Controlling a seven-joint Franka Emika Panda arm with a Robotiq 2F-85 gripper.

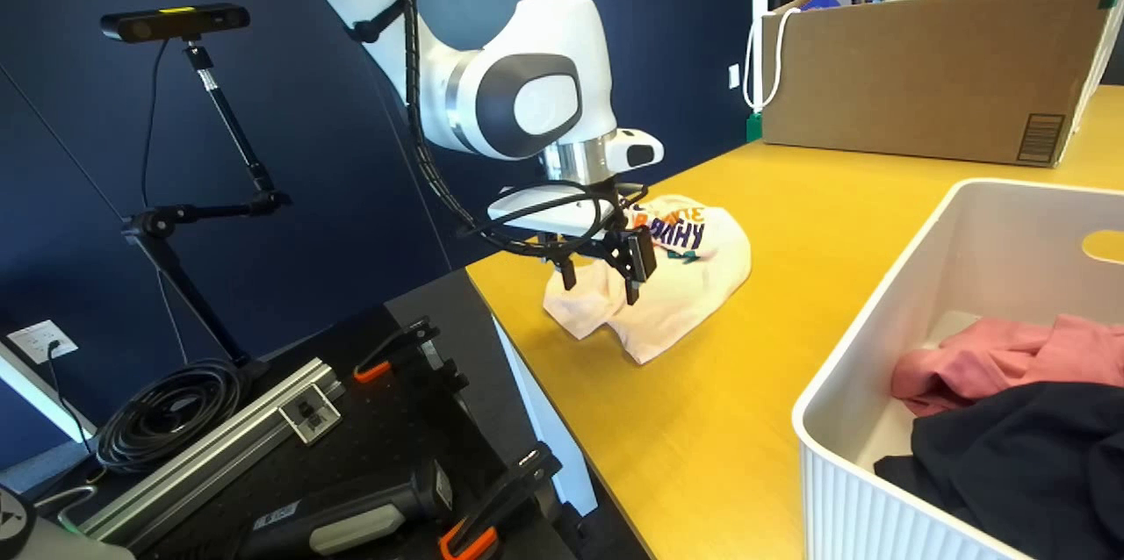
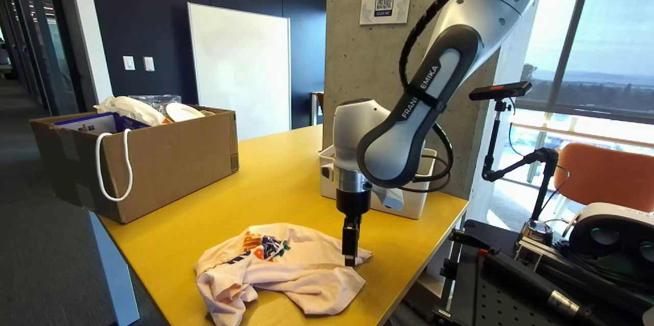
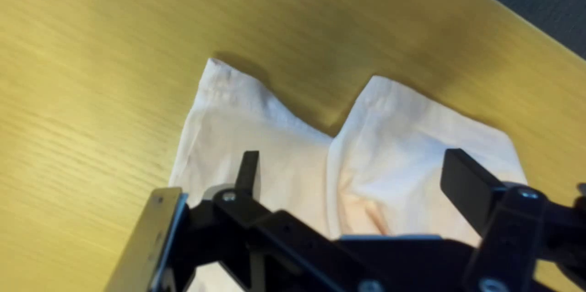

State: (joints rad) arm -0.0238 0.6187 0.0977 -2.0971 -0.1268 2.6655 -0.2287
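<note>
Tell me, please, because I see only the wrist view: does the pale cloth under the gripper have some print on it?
Observer: Yes, the pale cloth bears a multicoloured print, which shows in both exterior views.
Operator: Thank you. Do some containers stand on the yellow table too?
Observer: Yes, a white bin and a cardboard box stand on it.
Operator: And does the bin hold something, or can you not see inside?
Observer: I can see inside in an exterior view: a rose-coloured cloth and a dark cloth lie in it.
</note>
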